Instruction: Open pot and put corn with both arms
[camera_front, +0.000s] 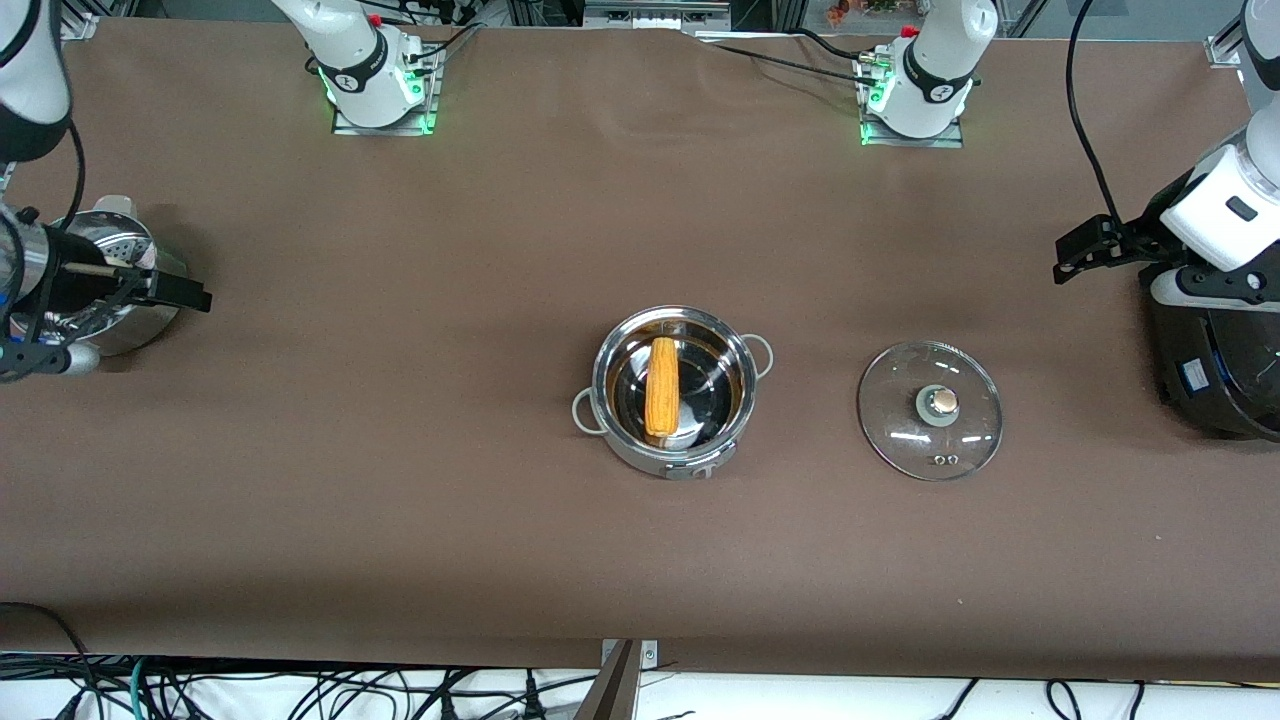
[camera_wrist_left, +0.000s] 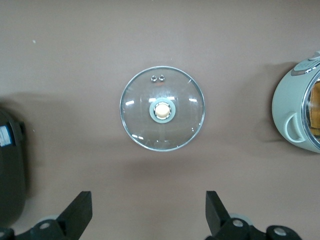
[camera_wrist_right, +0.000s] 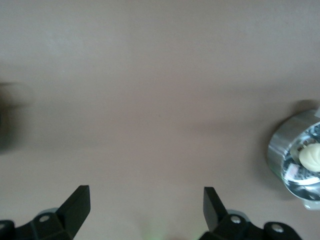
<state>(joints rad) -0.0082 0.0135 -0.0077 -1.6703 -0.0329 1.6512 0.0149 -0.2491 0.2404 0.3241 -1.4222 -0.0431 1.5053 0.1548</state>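
Corn (camera_front: 661, 390) in pot (camera_front: 672, 392); both arms' fingers well apart, spread.

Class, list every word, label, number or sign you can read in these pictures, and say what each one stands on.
No text can be read.
Black cooker: a small blue-and-white label, too small to read.
Pot, corn and glass lid: no writing shows.

The left gripper (camera_front: 1075, 255) hangs open at the left arm's end of the table. The right gripper (camera_front: 185, 292) hangs open at the right arm's end.
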